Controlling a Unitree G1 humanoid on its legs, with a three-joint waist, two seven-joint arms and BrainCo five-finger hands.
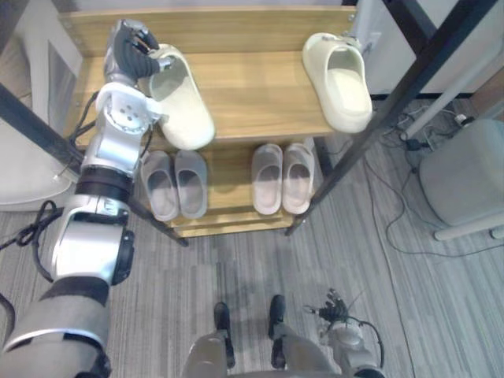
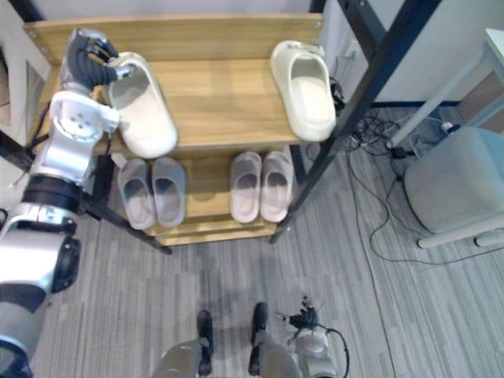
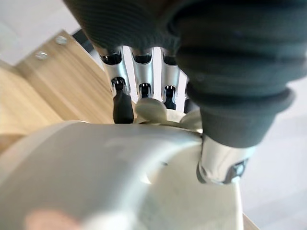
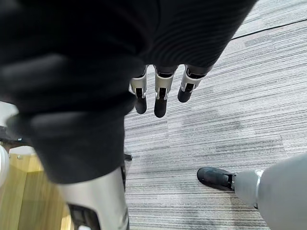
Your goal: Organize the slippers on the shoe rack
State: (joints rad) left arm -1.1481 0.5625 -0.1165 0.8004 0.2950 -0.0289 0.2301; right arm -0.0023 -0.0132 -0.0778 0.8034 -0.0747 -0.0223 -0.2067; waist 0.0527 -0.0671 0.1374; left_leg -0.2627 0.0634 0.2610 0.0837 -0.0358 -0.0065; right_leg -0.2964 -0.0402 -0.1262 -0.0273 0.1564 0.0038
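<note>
Item one: the shoe rack [image 1: 252,94] stands in front of me, with wooden shelves in a black frame.

The left cream slipper [image 1: 185,102] is at the left end of the top shelf. It lies at a slant, and its near end reaches toward the shelf's front edge. My left hand [image 1: 138,49] is at its far end. In the left wrist view the fingers [image 3: 142,76] curl over the slipper's rim and the thumb [image 3: 223,160] presses the other side, so the hand grips the slipper. I cannot tell whether the sole rests fully on the shelf.

The right cream slipper [image 1: 340,83] lies at the right end of the same shelf, well apart from the first.

On the lower shelf, a grey pair [image 1: 175,183] sits at the left and a pale pink pair [image 1: 282,177] at the right, each pair side by side.

My right hand [image 4: 162,91] hangs low over the grey carpet [image 1: 394,299] with relaxed fingers, holding nothing.
</note>
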